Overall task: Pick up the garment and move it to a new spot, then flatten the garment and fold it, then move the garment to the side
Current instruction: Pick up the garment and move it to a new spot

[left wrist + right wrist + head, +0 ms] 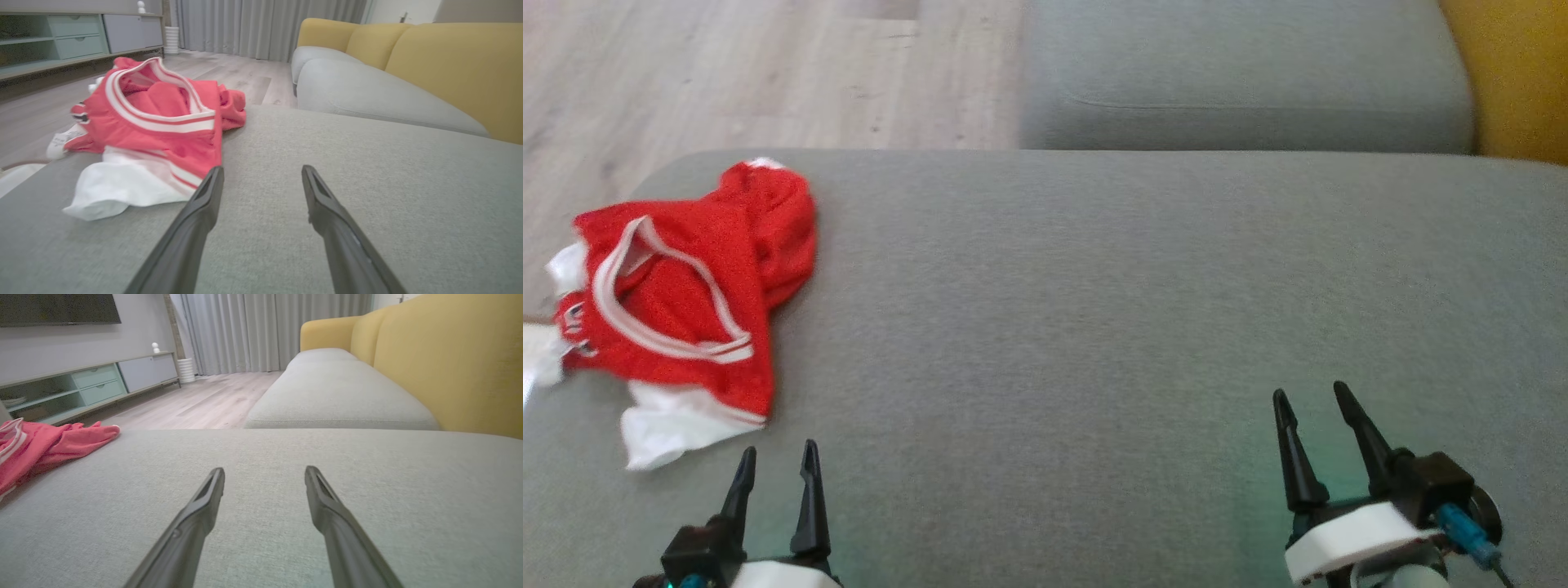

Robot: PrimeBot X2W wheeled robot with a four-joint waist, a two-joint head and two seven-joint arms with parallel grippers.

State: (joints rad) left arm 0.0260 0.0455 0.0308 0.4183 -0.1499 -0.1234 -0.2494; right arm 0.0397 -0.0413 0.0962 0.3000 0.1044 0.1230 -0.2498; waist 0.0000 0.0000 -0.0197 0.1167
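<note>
Grey seat cushion (1094, 327): broad, flat, bare from centre out to 3 o'clock, with a rounded corner at 10 o'clock. Second grey cushion (1241, 73): at 1 o'clock, along the far edge. Wood floor (727, 73): at 11 o'clock, beyond the corner. Garment (686, 286): red jersey with a white-trimmed neck and white panels, crumpled at 9 o'clock on the cushion, reaching its left edge. Left gripper (778, 447): at 7 o'clock, fingers apart, empty, just beside the garment's white panel. Right gripper (1310, 389): at 5 o'clock, fingers apart, empty, well apart from the garment.

Red garment (686, 302) with white trim and stripes — grey cushion (1143, 310), yellow sofa back (453, 65), pale wood floor (727, 73).
</note>
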